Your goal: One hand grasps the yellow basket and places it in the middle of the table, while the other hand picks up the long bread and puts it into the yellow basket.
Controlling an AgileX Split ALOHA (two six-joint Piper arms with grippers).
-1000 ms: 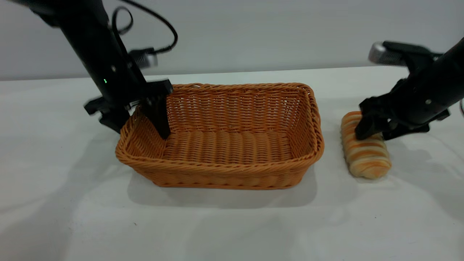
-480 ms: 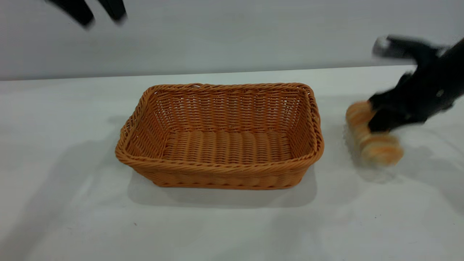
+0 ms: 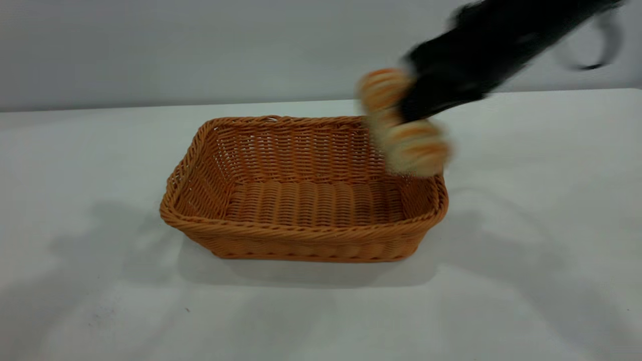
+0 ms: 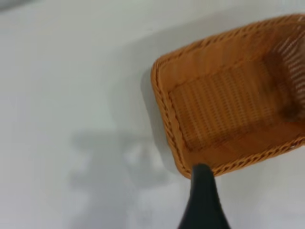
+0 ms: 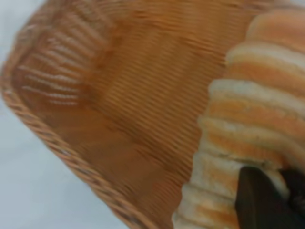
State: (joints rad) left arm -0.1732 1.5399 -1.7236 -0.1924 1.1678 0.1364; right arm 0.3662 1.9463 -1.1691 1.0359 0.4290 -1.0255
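**Over the basket's right end: bread held aloft**

On the white table (image 3: 526, 281), near its middle, item one: the yellow basket (image 3: 306, 235), a rectangular wicker piece with sloping sides and a braided rim, standing upright with its long sides parallel to the table's near edge. Nothing lies on its woven floor.

Item two: the long bread (image 3: 404, 138), cream and golden-orange in crosswise stripes. It is off the table, in the air above the basket's right end, just over the far right corner of the rim, and touches neither basket nor table. In the right wrist view the bread (image 5: 248, 119) hangs over the basket (image 5: 119, 119) interior.

Item three: the right gripper (image 3: 426, 98), reaching in from the table's far right corner, blurred in motion, its fingers clamped on the bread. One dark finger (image 5: 259, 202) presses the loaf's side.

Item four: the left gripper, out of the exterior view. In the left wrist view a single dark fingertip (image 4: 204, 200) shows, high above the basket (image 4: 228, 95); I cannot tell whether its fingers are apart or together.
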